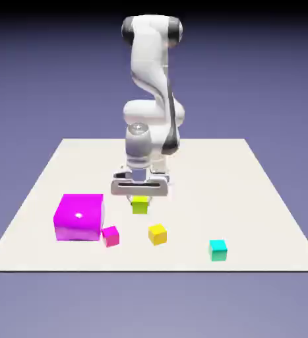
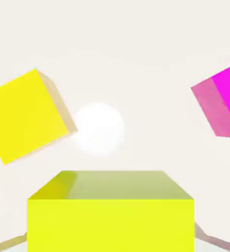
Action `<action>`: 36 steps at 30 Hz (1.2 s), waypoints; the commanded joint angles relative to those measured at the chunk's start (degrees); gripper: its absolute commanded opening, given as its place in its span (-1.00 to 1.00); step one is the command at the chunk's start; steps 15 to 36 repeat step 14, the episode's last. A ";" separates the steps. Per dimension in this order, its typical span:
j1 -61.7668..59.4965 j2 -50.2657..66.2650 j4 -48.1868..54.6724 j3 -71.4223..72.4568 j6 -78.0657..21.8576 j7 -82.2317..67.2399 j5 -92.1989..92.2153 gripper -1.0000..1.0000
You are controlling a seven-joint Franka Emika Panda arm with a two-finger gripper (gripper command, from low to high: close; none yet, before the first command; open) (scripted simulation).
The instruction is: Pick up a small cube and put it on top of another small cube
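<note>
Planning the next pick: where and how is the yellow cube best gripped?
Probably from straight above, end effector closing on two opposite upright faces of the yellow cube. It sits flat with nothing touching it, but turned in the hand view, so the wrist should rotate to match.

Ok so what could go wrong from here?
The green cube sits between the finger tips, so a weak grip might let it slip. The yellow cube and pink cube stand nearby, turned at angles, so a low sideways move could knock one, or stacking could end up crooked.
</note>
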 commanded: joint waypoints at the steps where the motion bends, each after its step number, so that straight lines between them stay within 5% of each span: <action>1: 2.07 0.31 1.79 -0.29 -1.48 0.40 -0.13 -1.00; 4: 5.51 0.81 4.76 -0.79 -3.94 1.06 -0.34 -1.00; 11: 5.22 13.94 5.23 -0.37 8.71 0.60 0.31 -1.00; 12: 5.22 13.94 5.23 -0.37 8.71 0.60 0.31 1.00; 36: 5.27 11.87 5.16 -0.44 6.71 0.67 0.20 1.00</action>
